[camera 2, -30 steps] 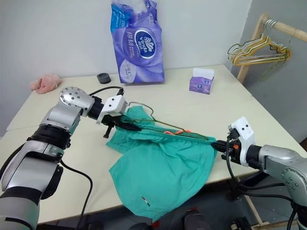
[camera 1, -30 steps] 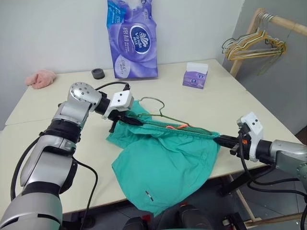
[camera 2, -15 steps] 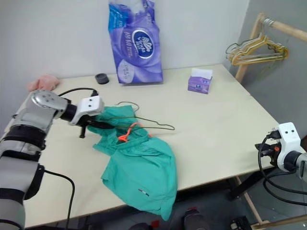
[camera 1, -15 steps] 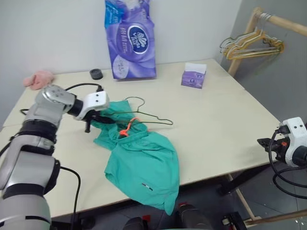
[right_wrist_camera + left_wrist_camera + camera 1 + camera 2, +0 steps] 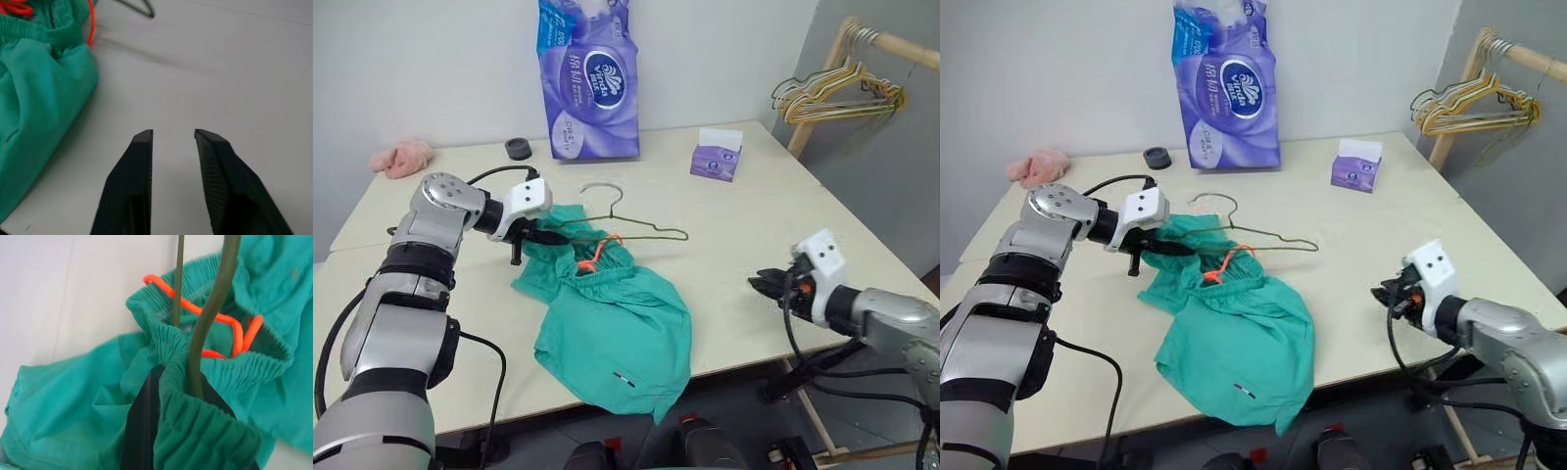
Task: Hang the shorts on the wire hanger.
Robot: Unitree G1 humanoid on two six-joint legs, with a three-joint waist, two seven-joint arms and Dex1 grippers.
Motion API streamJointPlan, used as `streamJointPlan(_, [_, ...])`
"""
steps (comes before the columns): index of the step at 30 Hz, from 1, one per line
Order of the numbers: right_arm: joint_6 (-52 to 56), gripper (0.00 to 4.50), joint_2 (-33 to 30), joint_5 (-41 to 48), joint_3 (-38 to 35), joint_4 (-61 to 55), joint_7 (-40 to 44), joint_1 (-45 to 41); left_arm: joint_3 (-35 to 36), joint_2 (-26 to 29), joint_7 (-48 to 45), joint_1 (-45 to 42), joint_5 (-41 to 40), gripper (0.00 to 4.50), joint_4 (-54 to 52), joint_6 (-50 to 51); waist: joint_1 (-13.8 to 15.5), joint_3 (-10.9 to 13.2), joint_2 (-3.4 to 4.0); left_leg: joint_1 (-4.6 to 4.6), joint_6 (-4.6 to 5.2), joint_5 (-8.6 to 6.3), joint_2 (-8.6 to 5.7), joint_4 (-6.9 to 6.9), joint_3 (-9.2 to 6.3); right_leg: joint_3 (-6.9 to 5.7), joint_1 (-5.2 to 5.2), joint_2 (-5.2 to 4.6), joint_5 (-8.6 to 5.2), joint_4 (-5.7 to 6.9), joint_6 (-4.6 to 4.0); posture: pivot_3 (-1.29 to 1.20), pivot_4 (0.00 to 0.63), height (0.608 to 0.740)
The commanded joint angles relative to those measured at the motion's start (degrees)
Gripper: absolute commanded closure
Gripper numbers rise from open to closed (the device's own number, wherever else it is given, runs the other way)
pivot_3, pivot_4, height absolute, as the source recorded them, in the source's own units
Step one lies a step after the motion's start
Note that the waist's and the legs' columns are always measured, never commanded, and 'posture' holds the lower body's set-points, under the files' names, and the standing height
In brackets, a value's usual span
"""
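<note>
The teal shorts (image 5: 612, 318) lie bunched on the table, one leg hanging over the front edge. An orange drawstring (image 5: 593, 257) shows at the waistband. My left gripper (image 5: 544, 236) is shut on the gathered waistband (image 5: 205, 431), black fingers (image 5: 144, 426) pinching the fabric. The thin olive wire hanger (image 5: 646, 231) runs through the waistband opening, its hook (image 5: 603, 190) held up above the table behind. My right gripper (image 5: 767, 286) hovers open by the table's front right edge, well apart from the shorts, with nothing between its fingers (image 5: 142, 171).
A tall purple tissue pack (image 5: 590, 83) and a black round object (image 5: 518, 149) stand at the back. A small purple tissue box (image 5: 717, 158) sits back right, a pink cloth lump (image 5: 401, 157) back left. A wooden rack (image 5: 891, 44) with a bunch of hangers (image 5: 837, 93) stands beyond the table.
The right gripper let go of the stretched waistband, pulled away right, then came back toward the table edge, open. The shorts collapsed into a heap by the left gripper, which kept its hold.
</note>
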Motion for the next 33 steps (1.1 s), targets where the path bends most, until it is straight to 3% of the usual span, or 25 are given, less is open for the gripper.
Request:
streamJointPlan(1, [-1.0, 1.7, 4.1, -1.8, 2.9, 1.4, -2.2, -4.4, 4.7, -0.2, -0.8, -1.4, -4.6, 4.5, -3.2, 6.6, -0.2, 0.0, 0.01, 0.0, 0.0, 0.0, 0.01, 0.0, -0.01, -0.01, 0.0, 0.0, 0.0, 0.0, 0.0, -0.21, 0.073, 0.74])
streamJointPlan(4, [-1.0, 0.69, 10.0, -3.5, 5.4, 6.0, -4.5, -8.4, 6.8, -0.1, -2.2, -1.2, -7.2, 4.5, -5.6, 12.1, -0.5, 0.0, 0.0, -0.03, 0.0, 0.0, 0.01, -0.01, -0.08, -0.06, -0.01, 0.01, 0.14, 0.0, -0.24, -0.21, 0.072, 0.74])
streamJointPlan(13, [-5.2, 0.69, 21.5, -7.5, 6.3, 24.8, -4.7, -16.1, 7.8, 1.3, -4.4, -0.2, -8.8, 4.5, -11.0, 18.8, -1.2, 0.0, 0.01, -0.01, -0.01, 0.0, -0.02, -0.02, -0.12, -0.09, -0.03, -0.06, 0.17, 0.06, -0.28, -0.19, 0.065, 0.74])
streamJointPlan(20, [-6.3, 0.69, 23.1, -9.5, 9.7, 25.1, -1.3, -17.2, 8.1, 1.4, -3.9, 0.1, -8.8, 4.5, -12.5, 19.9, -1.3, 0.0, 0.02, -0.02, -0.01, 0.01, -0.02, -0.02, -0.17, -0.07, -0.04, -0.11, 0.17, 0.1, -0.29, -0.19, 0.063, 0.74])
streamJointPlan(29, [-7.4, 0.69, 26.2, -10.0, 8.4, 28.3, -0.5, -21.0, 8.1, 1.2, -3.6, 1.1, -8.8, 4.5, -14.0, 20.3, -1.4, 0.0, 0.02, -0.05, -0.02, 0.01, -0.06, -0.02, -0.31, -0.1, -0.04, -0.44, 0.17, 0.11, -0.29, -0.18, 0.065, 0.74])
streamJointPlan(33, [-6.0, 0.06, 24.5, -10.3, 9.6, 26.0, 0.8, -20.2, 7.7, 1.5, -4.2, 2.7, -8.7, 4.5, -15.2, 20.5, -1.4, 0.0, 0.03, -0.04, -0.03, 0.01, -0.08, -0.02, -0.33, -0.11, -0.04, -0.49, 0.18, 0.12, -0.29, -0.18, 0.067, 0.74])
